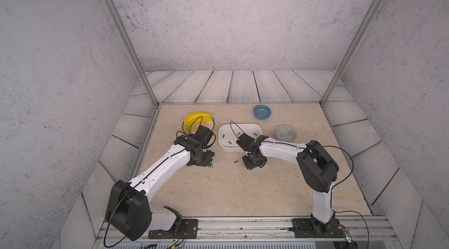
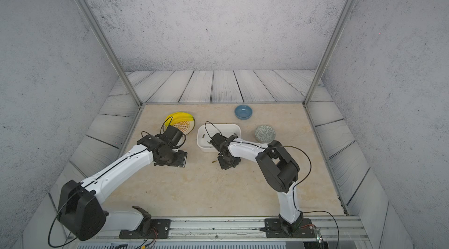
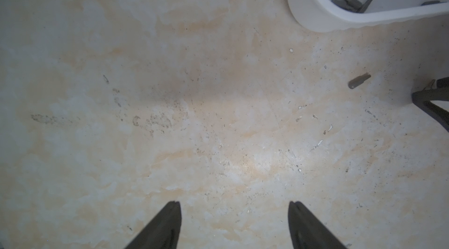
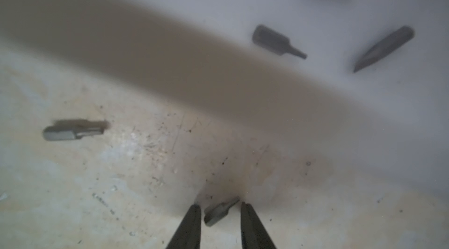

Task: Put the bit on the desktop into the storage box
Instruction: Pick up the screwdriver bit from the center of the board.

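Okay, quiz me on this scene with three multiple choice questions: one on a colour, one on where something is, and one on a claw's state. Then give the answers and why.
1. The storage box is: A white, B yellow, C blue.
2. The bit lying clear of the right claw is: A inside the storage box, B on the desktop, C held in the air.
3. The left claw is: A shut on a bit, B open and empty, C inside the storage box.

Answers:
1 A: its walls show white in both top views.
2 B: it lies on the bare beige surface just outside the box.
3 B: its wrist view shows the jaws apart with only desktop between them.
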Controlling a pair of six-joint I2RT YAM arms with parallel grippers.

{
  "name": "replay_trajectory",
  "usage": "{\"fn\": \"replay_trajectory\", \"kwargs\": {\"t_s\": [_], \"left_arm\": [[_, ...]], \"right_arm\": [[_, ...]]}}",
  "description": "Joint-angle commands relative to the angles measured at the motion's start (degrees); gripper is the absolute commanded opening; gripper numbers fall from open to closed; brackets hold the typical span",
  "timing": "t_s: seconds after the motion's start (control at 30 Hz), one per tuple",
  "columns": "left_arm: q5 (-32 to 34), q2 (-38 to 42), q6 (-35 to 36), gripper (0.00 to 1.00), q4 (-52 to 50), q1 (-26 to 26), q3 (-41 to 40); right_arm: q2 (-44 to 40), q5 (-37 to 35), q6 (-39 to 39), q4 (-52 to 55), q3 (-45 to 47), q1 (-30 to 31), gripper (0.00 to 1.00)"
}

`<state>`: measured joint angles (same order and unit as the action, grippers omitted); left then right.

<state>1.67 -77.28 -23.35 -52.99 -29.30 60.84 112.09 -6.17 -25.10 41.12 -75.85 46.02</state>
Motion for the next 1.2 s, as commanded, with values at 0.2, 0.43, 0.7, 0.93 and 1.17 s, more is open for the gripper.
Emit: {"fn": "replay_trajectory", "kwargs": {"t_s": [0.2, 0.43, 0.7, 0.93, 1.17], "left_arm": [[0.2, 1.4, 0.5, 0.75, -1.2, 0.5, -0.8], [0.0, 1.4, 0.5, 0.75, -1.1, 0.5, -1.0], [0.1, 1.8, 0.5, 0.75, -1.5, 0.5, -1.2], [-0.6, 2.2, 0.3, 0.75, -1.1, 0.5, -2.2], [-2.7, 2.3, -0.5, 0.75, 1.0, 0.5, -4.6]], "right_arm": [[2.5, 0.6, -0.1, 1.2, -0.3, 0.3, 0.3], [2.4, 2.2, 0.2, 2.1, 1.4, 0.3, 0.22], [2.5, 3.0, 0.8, 2.6, 1.7, 0.3, 0.08], [0.6, 3.3, 1.1, 3.2, 1.7, 0.3, 0.0], [-5.2, 2.7, 1.7, 7.2, -1.8, 0.3, 0.0]]}}
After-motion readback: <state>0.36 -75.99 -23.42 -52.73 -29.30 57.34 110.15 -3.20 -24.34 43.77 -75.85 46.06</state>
